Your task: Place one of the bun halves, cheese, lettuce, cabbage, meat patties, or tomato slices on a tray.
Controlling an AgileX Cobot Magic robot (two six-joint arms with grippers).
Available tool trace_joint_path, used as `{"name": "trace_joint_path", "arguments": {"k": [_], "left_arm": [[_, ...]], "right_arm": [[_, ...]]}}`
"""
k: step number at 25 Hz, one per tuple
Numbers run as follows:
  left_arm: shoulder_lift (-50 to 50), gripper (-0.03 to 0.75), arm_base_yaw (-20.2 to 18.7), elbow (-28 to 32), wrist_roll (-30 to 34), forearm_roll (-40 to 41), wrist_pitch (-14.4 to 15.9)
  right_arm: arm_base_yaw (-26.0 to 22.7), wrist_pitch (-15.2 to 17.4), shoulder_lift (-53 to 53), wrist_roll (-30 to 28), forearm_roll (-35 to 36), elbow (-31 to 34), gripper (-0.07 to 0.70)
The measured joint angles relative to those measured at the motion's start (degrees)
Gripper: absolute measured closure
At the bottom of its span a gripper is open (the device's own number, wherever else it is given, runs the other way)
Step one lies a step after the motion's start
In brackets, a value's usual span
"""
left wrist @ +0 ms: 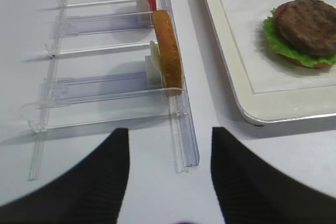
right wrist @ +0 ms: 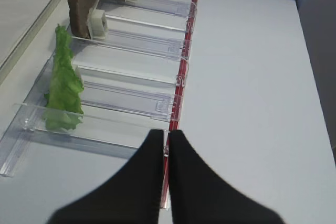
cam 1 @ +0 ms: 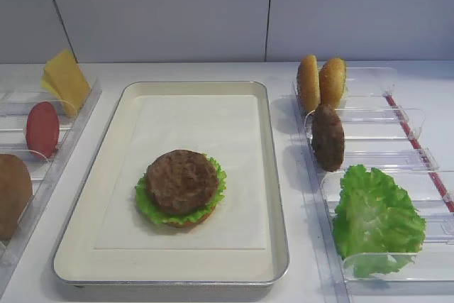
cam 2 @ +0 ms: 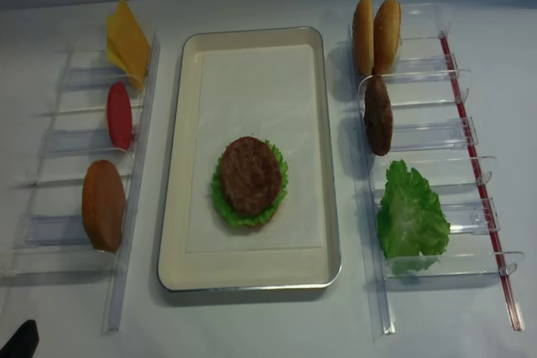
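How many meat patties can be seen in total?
2. One meat patty lies on the lettuce in the tray; another patty stands upright in the right rack. More could be hidden behind other food.

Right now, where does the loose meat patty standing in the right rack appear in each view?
Exterior high: meat patty right of centre, upright, below the bun halves.
Right wrist: top left, above the lettuce.
Left wrist: not in it.
Realsense: upper right, between buns and lettuce.
Shared landmark: the lettuce leaf in the same rack.
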Motion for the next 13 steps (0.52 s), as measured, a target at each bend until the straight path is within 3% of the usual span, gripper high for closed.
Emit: {"name": "trace_joint_path", "arguments": {"k": [13], "left_arm": [[0.0,0.365,0.0,0.0,0.0,0.0,0.0]], "right_arm": [[0.0,0.0,0.0,0.2,0.0,0.0,0.577]]}}
